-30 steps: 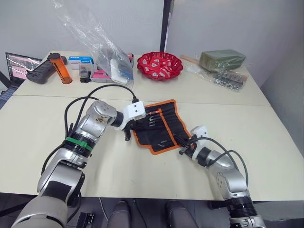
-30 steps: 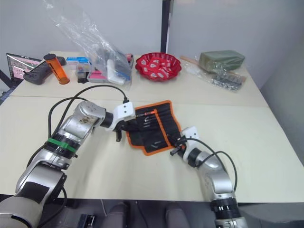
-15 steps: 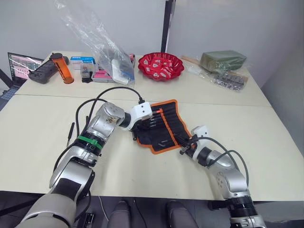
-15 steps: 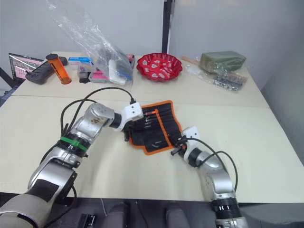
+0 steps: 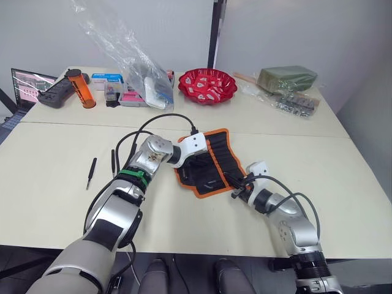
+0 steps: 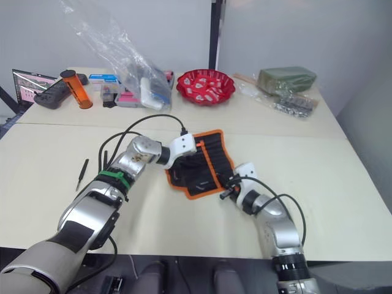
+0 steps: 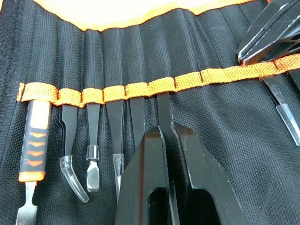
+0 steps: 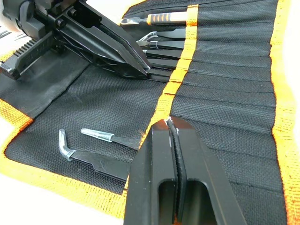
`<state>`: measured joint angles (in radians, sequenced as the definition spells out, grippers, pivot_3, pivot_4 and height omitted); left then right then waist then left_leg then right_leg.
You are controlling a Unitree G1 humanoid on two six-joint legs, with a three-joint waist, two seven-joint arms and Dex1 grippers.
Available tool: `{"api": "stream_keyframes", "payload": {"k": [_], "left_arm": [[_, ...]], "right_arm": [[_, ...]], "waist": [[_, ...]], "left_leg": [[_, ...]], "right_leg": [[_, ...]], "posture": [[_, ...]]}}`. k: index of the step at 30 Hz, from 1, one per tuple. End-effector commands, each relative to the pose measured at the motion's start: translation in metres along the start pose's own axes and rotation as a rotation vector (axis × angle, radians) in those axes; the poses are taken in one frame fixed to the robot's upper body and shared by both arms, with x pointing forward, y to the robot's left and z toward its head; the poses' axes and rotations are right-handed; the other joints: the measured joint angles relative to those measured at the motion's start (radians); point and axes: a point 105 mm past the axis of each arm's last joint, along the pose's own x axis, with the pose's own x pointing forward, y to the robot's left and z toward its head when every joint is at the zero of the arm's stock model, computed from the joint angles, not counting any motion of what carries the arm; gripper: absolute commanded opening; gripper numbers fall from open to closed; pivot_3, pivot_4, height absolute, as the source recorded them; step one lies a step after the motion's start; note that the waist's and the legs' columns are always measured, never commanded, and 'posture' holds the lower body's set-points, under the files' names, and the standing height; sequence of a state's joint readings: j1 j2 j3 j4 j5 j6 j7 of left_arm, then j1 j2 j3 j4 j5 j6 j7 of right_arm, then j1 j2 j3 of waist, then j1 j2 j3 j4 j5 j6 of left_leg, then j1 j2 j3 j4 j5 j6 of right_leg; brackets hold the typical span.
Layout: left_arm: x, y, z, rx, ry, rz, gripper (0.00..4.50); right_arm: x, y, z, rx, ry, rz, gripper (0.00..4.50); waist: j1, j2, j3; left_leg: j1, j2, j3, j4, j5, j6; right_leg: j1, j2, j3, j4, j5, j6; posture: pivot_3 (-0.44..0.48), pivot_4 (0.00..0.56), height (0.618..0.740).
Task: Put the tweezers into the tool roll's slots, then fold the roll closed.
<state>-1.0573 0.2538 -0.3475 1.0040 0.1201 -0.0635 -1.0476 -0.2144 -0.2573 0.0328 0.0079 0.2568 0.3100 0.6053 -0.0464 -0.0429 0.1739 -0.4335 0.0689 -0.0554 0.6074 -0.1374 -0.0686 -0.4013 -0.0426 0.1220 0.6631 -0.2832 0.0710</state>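
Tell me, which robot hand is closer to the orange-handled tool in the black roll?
The left. The left hand is at the same pocket row as the orange-handled tool, a few slots along. The right hand is pinching the tool roll at the orange band farther away.

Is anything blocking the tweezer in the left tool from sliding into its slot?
Nothing visible does. The left tool is shut on a tweezer whose far end already sits under the slot's orange band; neighbouring tweezers lie in their own slots alongside.

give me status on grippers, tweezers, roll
Left gripper shut on a tweezer, tip entering a slot. Right gripper shut on the roll's orange band. Roll open. Two tweezers loose on the table.
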Motion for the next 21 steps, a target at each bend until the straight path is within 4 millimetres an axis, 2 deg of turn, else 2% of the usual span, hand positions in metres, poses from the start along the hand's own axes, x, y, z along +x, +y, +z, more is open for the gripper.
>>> {"api": "stream_keyframes", "payload": {"k": [1, 5, 12, 13, 15, 16, 17, 18, 21], "left_arm": [[0.006, 0.007, 0.009, 0.038, 0.012, 0.048, 0.04], [0.008, 0.012, 0.020, 0.019, -0.026, 0.072, 0.04], [-0.015, 0.020, 0.016, -0.061, -0.048, 0.096, 2.40], [-0.022, 0.022, 0.015, -0.083, -0.059, 0.109, 2.66], [-0.041, 0.024, 0.010, -0.123, -0.077, 0.142, 3.46], [-0.049, 0.023, 0.010, -0.143, -0.089, 0.154, 3.67], [-0.057, 0.023, 0.011, -0.159, -0.103, 0.168, 4.11], [-0.071, 0.025, 0.013, -0.182, -0.125, 0.198, 4.40], [-0.098, 0.026, 0.017, -0.229, -0.164, 0.261, 4.46]], "right_arm": [[0.003, 0.011, -0.019, 0.063, 0.064, 0.024, 0.00], [0.004, 0.013, -0.020, 0.060, 0.071, 0.035, 0.00], [0.004, 0.011, -0.021, 0.058, 0.081, 0.041, 0.00], [0.004, 0.011, -0.022, 0.058, 0.082, 0.042, 0.00], [0.004, 0.012, -0.023, 0.064, 0.088, 0.050, 0.00], [0.005, 0.013, -0.024, 0.066, 0.091, 0.055, 0.00], [0.005, 0.013, -0.025, 0.067, 0.094, 0.059, 0.00], [0.005, 0.014, -0.026, 0.069, 0.097, 0.065, 0.00], [0.006, 0.015, -0.027, 0.071, 0.101, 0.074, 0.00]], "waist": [[0.000, 0.000, 0.000], [-0.002, 0.000, 0.000], [-0.014, 0.000, 0.000], [-0.016, 0.000, 0.000], [-0.022, 0.000, 0.000], [-0.023, 0.000, 0.000], [-0.024, 0.000, 0.000], [-0.024, 0.000, 0.000], [-0.023, 0.000, 0.000]], "left_leg": [[0.000, 0.000, 0.000, 0.000, 0.000, 0.000], [0.003, 0.000, 0.000, 0.000, 0.000, 0.000], [0.003, 0.000, 0.000, -0.001, 0.000, 0.000], [0.003, 0.000, 0.000, -0.002, 0.000, 0.000], [0.003, 0.000, 0.000, -0.003, 0.000, 0.000], [0.003, 0.000, 0.000, -0.003, 0.000, 0.000], [0.003, 0.000, 0.000, -0.003, 0.000, 0.000], [0.003, 0.000, -0.001, -0.003, 0.000, 0.000], [0.002, 0.000, -0.001, -0.003, 0.000, 0.000]], "right_leg": [[0.001, 0.000, 0.000, 0.000, 0.000, 0.000], [0.002, 0.000, 0.000, 0.000, 0.000, 0.000], [0.002, 0.000, 0.000, 0.000, 0.000, 0.000], [0.002, 0.000, 0.000, 0.000, 0.000, 0.000], [0.002, 0.000, 0.000, 0.000, -0.001, 0.001], [0.002, 0.000, 0.000, 0.000, -0.001, 0.001], [0.002, 0.000, 0.000, 0.000, -0.001, 0.001], [0.001, 0.000, 0.000, 0.001, -0.001, 0.001], [0.001, 0.000, 0.000, 0.001, -0.001, 0.001]], "posture": [[0.000, 0.150, 0.729], [0.000, 0.150, 0.729], [0.000, 0.150, 0.729], [0.000, 0.150, 0.729], [0.000, 0.150, 0.729], [0.000, 0.150, 0.729], [0.000, 0.150, 0.729], [0.000, 0.150, 0.729], [0.000, 0.150, 0.729]]}}
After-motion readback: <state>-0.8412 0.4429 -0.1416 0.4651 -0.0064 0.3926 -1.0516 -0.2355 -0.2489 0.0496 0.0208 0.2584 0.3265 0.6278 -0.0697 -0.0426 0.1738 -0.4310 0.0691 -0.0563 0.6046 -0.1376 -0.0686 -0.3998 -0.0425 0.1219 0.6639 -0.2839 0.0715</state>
